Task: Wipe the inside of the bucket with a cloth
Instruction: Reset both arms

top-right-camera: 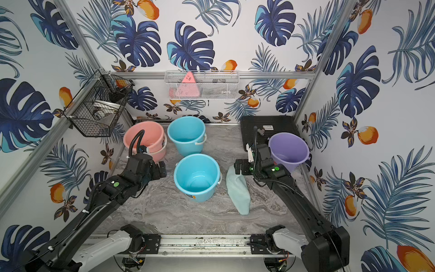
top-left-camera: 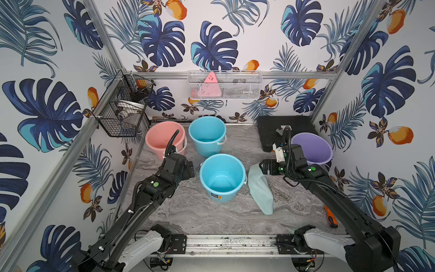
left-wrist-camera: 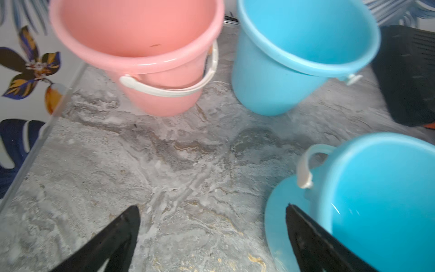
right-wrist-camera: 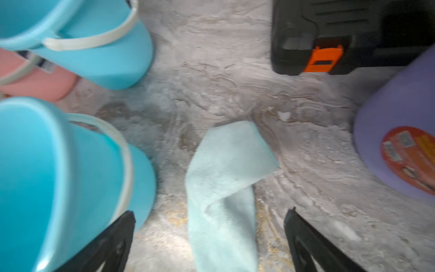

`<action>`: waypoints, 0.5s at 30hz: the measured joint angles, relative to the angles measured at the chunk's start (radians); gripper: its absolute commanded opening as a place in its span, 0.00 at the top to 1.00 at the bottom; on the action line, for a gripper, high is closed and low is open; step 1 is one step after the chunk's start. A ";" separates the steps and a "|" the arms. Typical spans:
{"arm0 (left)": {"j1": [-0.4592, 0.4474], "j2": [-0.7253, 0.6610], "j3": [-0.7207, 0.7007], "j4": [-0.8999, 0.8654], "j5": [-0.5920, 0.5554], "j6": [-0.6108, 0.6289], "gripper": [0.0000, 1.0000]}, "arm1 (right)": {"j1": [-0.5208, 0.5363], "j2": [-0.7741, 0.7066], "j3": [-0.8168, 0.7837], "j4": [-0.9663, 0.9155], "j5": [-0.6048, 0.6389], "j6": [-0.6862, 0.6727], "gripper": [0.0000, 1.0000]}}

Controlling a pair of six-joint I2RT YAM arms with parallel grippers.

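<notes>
- Top views, both: cloth [top-left-camera: 260, 188] lies on the surface [top-left-camera: 188, 212], just beside the near blue bucket [top-left-camera: 222, 176] and outside it. The right claw [top-left-camera: 263, 166] hovers over its far end.
- Left wrist: left claw [left-wrist-camera: 211, 207] spread wide, empty, beside that bucket.
- Right wrist: fingers wide apart, cloth lying between them, ungripped.

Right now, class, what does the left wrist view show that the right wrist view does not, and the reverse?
Only the left wrist view: the flowered wall and the pink bucket's inside. Only the right wrist view: the cloth and the purple bucket. Both: the near blue bucket, the far blue bucket, the black case, the marble table.
</notes>
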 measured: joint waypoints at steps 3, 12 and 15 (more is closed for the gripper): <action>0.000 0.005 -0.087 0.078 -0.142 -0.004 0.01 | -0.005 -0.002 -0.161 0.185 0.127 -0.066 0.00; 0.000 0.085 -0.420 0.609 -0.433 0.173 0.01 | -0.137 0.097 -0.457 0.697 0.304 -0.164 0.00; 0.003 0.167 -0.522 0.863 -0.449 0.286 0.01 | -0.183 0.151 -0.531 0.866 0.304 -0.163 0.00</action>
